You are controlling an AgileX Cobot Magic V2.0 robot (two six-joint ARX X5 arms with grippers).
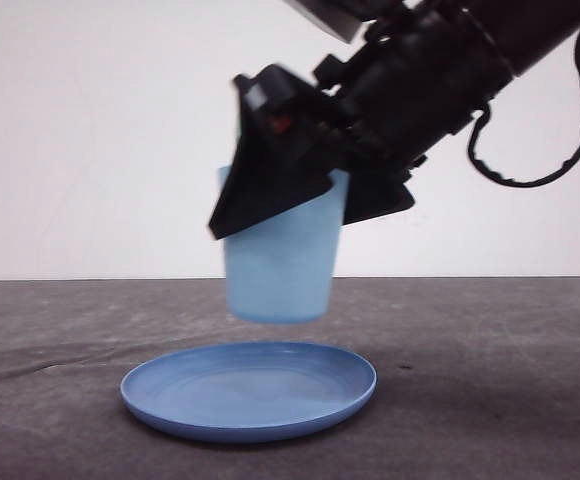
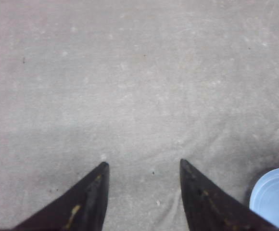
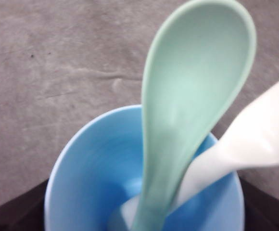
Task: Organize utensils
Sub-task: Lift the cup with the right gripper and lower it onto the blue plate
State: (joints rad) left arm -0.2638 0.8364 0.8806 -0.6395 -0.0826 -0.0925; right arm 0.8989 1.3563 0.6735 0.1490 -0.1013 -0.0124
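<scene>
In the front view, a light blue cup (image 1: pixel 280 270) is being held in the air by the right gripper (image 1: pixel 300 190), whose dark jaws are being pressed against the cup's upper part from either side. The cup is being kept roughly upright, clear of the grey worktop (image 1: pixel 490 380) and directly above a round blue plate (image 1: pixel 250 392) that is lying flat on it; a gap is being left between the cup's base and the plate.

In the right wrist view, the cup's inside (image 3: pixel 96 183) is being looked into from above. A pale mint-green spoon (image 3: pixel 192 96) is being carried in it, handle down and oval bowl up, leaning out past the rim. Beside it, and touching it low in the cup, a white fork (image 3: pixel 255 139) is being carried in the same way; its upper end is blurred, so its tines cannot be made out.

In the left wrist view, the left gripper (image 2: pixel 144 166) is being held open over bare worktop, nothing being gripped between its two dark fingers (image 2: pixel 89 197). Part of the plate's pale blue rim (image 2: pixel 274 197) is being seen at the edge, beside one finger.
</scene>
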